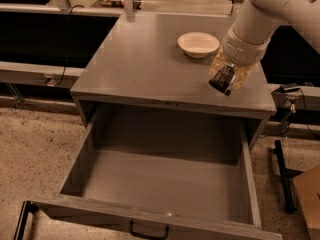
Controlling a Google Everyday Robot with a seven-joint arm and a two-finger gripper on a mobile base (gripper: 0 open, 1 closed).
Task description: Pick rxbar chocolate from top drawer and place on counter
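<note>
My gripper (223, 82) hangs over the right front part of the counter (145, 59), opening around the rxbar chocolate (221, 80), a dark flat bar that shows between the pale fingers. The bar is a little above the counter top, in front of the white bowl. The top drawer (155, 179) is pulled wide open below, its grey floor bare, with the dark pull handle (148, 231) on its front panel at the bottom edge of the view.
A white bowl (198, 43) stands on the counter at the back right. A dark stand leg (282, 174) and a cardboard box (309, 196) sit on the floor to the right of the drawer. A low dark shelf runs along the left.
</note>
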